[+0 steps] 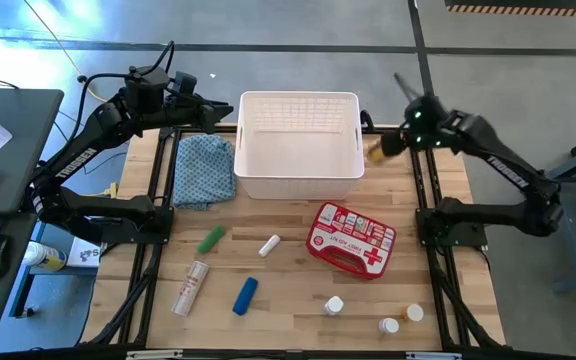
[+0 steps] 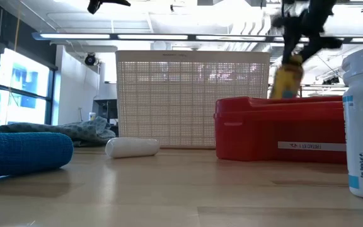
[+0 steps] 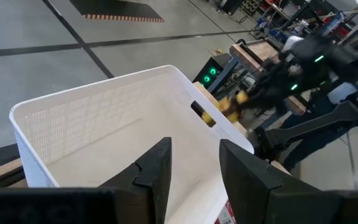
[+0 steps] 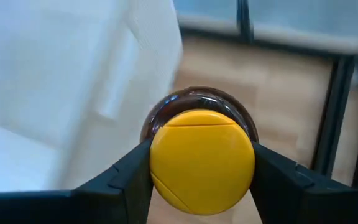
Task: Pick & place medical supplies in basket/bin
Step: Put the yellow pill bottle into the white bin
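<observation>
While your right hand [image 4: 201,180] grips the amber bottle [image 4: 202,158] by its yellow cap, the bottle hangs up in the air just beside the right wall of the white basket [image 1: 298,185]. It is not over the basket yet. The fingers squeeze the cap from both sides, and the cap is round and smooth. That is the risk: if you swing fast, the bottle may slip out and drop on the bench [image 1: 288,310], or roll off the edge.

You could also bump the bottle against the basket rim if you move across too low. That may push the basket or knock the bottle loose.

Your left hand [image 3: 191,165] hovers just beside the basket's left wall. Its fingers are partly open and hold nothing. If both hands go over the basket, they may hit each other.

Lots of things wait on the bench: the red first-aid case [image 1: 351,241], the green tube [image 1: 210,240], the blue tube [image 1: 245,296] and small white pill bottles [image 1: 334,305].
</observation>
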### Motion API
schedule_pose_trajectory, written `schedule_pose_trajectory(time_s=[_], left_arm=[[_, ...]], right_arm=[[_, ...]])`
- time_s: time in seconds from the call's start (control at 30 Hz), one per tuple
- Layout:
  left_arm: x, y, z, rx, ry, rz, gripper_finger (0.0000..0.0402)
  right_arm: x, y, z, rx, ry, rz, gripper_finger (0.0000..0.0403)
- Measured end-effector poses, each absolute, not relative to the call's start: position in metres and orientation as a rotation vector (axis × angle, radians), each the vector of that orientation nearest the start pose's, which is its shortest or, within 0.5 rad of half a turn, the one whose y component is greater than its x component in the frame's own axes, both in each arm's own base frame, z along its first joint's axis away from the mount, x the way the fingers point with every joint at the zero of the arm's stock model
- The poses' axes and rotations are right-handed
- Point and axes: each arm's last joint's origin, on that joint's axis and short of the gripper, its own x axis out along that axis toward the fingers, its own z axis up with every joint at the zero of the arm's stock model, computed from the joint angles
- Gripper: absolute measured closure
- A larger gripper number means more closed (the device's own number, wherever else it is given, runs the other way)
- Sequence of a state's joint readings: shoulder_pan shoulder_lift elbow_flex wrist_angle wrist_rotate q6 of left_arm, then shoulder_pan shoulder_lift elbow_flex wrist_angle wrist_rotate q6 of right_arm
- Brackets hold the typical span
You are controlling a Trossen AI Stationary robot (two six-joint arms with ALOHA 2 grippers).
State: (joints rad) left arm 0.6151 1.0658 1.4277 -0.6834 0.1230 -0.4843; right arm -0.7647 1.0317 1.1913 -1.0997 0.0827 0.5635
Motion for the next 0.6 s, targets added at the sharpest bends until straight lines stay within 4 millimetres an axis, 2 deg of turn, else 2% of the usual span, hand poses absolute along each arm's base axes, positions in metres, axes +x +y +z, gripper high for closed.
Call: schedule_pose_trajectory(time_s=[0.1, 0.2, 0.33, 0.47, 0.6], left_arm=[[0.159, 0.108, 0.447, -0.588, 0.180, 0.554, 0.0231], [0.159, 0.108, 0.447, -0.588, 0.179, 0.556, 0.0231], [0.159, 0.108, 0.447, -0.585, 0.180, 0.559, 0.0231], [0.161, 0.110, 0.445, -0.583, 0.188, 0.565, 0.0231], [0.163, 0.111, 0.444, -0.585, 0.194, 0.565, 0.0231]], right_arm=[[0.121, -0.123, 0.388, 0.727, 0.614, -1.077, 0.0196], [0.121, -0.125, 0.416, 0.643, 0.615, -1.119, 0.0196], [0.136, -0.140, 0.451, 0.553, 0.536, -1.094, 0.0196], [0.166, -0.161, 0.466, 0.473, 0.554, -1.042, 0.0196], [0.202, -0.176, 0.466, 0.400, 0.618, -0.955, 0.0196]])
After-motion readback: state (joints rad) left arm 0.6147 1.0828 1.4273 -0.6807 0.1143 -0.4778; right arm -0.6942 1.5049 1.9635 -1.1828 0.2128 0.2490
